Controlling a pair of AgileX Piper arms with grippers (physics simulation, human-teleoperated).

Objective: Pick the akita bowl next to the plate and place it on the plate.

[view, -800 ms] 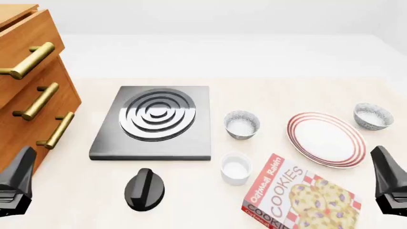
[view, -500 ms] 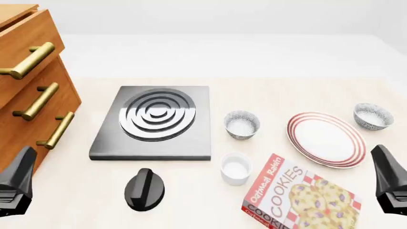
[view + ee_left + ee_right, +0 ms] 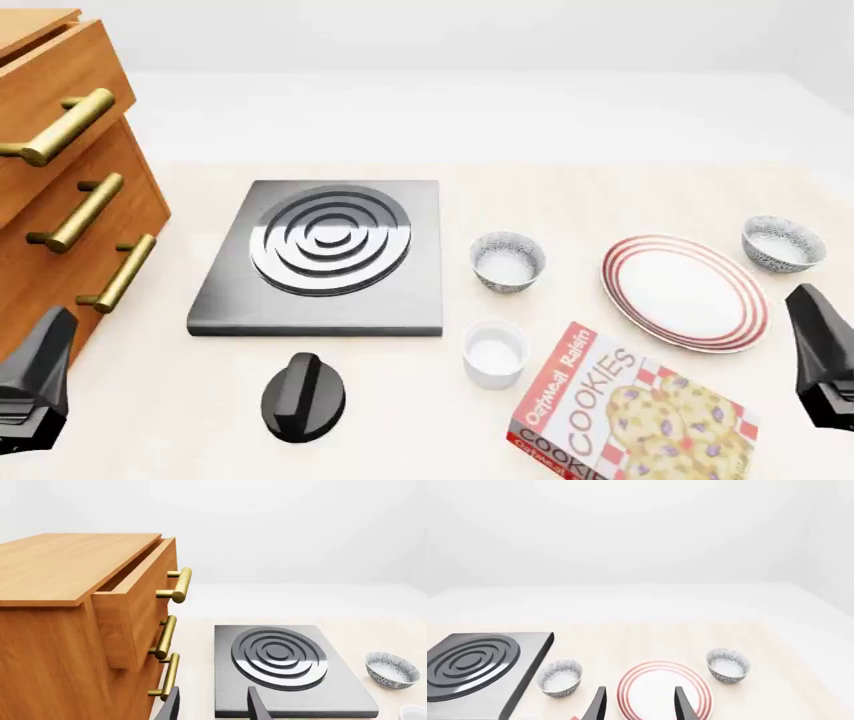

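The plate (image 3: 685,293), white with red rings, lies right of centre; in the right wrist view the plate (image 3: 664,692) sits just beyond my fingers. Two speckled akita bowls stand upright near it. One bowl (image 3: 783,243) (image 3: 728,665) sits almost against the plate's far right rim. The other bowl (image 3: 509,260) (image 3: 560,677) (image 3: 392,670) stands a short gap off, between plate and stove. My right gripper (image 3: 819,352) (image 3: 639,707) hovers open at the near right, short of the plate. At the near left, by the cabinet, my left gripper (image 3: 38,378) (image 3: 213,707) is open and holds nothing.
A wooden cabinet (image 3: 60,190) with brass handles fills the left; its top drawer (image 3: 137,600) is slightly open. A black stove plate (image 3: 327,255) lies mid-table, with a black knob (image 3: 304,398) in front. A white ramekin (image 3: 494,352) and a cookie box (image 3: 627,415) sit near the front.
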